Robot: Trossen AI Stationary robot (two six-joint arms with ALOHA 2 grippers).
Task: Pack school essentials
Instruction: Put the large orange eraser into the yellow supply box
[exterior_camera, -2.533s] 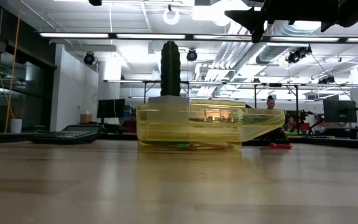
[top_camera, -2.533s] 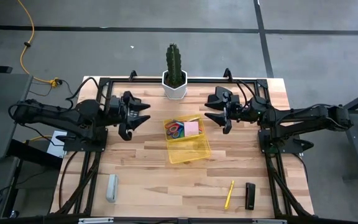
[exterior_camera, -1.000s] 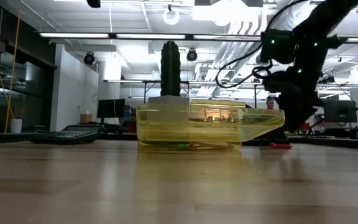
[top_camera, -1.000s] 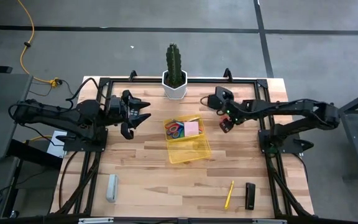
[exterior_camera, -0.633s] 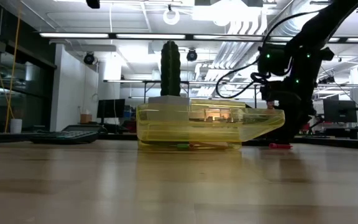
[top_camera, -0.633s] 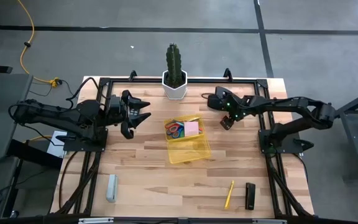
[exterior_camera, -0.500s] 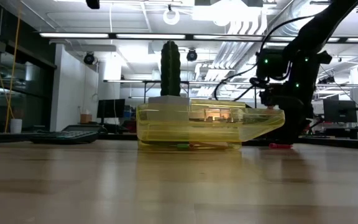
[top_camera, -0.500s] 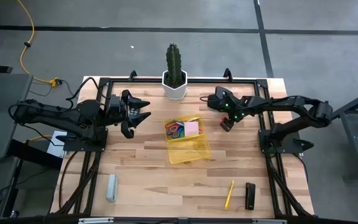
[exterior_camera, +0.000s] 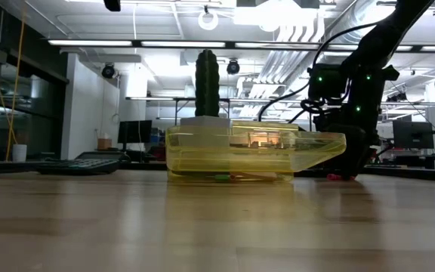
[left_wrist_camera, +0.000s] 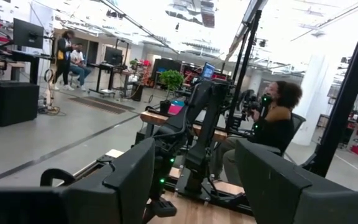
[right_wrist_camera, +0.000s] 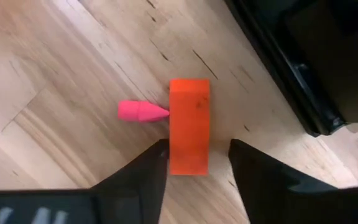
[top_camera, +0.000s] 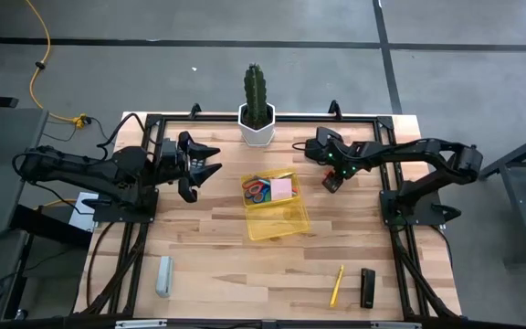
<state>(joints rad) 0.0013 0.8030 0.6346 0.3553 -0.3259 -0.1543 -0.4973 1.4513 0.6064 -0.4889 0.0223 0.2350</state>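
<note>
Straddling the orange block (right_wrist_camera: 189,126), the right gripper (right_wrist_camera: 197,163) is seen with fingers spread, not yet pinching; the block's long axis runs between them.

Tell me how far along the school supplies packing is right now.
Partly done. The yellow bin already holds scissors and a pink sticky-note pad. In hand: the right gripper is down at the table with its fingers either side of an orange-red block, a small pink piece beside it. The left gripper waits open, left of the bin. The yellow pencil is still out on the table.
</note>
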